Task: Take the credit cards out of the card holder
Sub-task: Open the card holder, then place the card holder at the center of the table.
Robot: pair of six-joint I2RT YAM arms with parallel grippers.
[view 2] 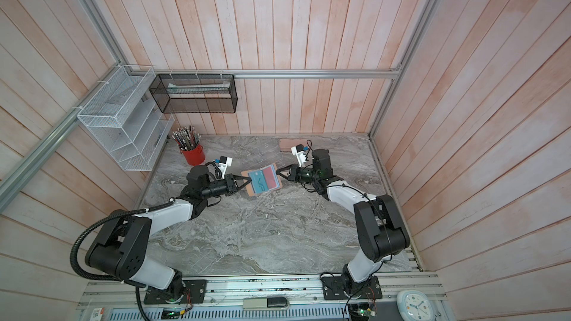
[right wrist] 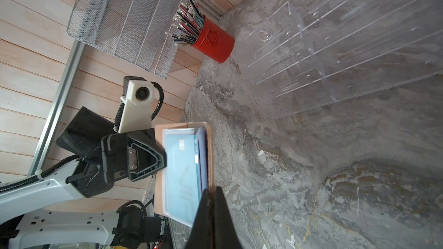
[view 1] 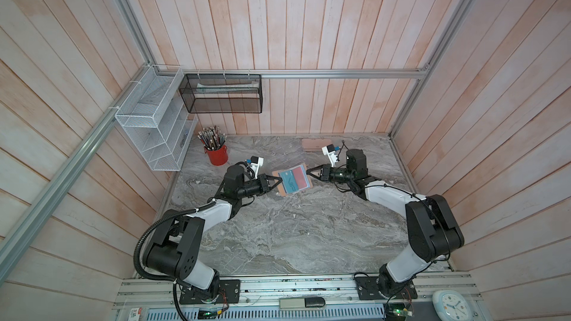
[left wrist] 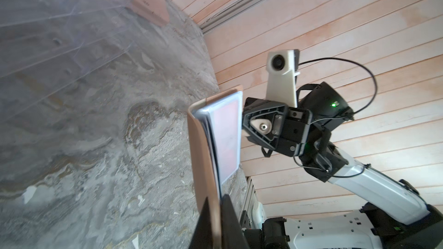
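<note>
The card holder (view 1: 279,192) is held open between both hands, apparently raised clear of the bench (view 1: 278,236). One edge is pinched by the left hand (view 1: 277,182), and the opposite edge is clamped in the right hand (view 1: 310,173). A teal card (view 1: 289,185) and a red card (view 1: 299,175) are seen in its sleeves.

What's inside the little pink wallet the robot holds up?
A teal card and a red card show inside the card holder. Whatever lies behind them is covered.
</note>
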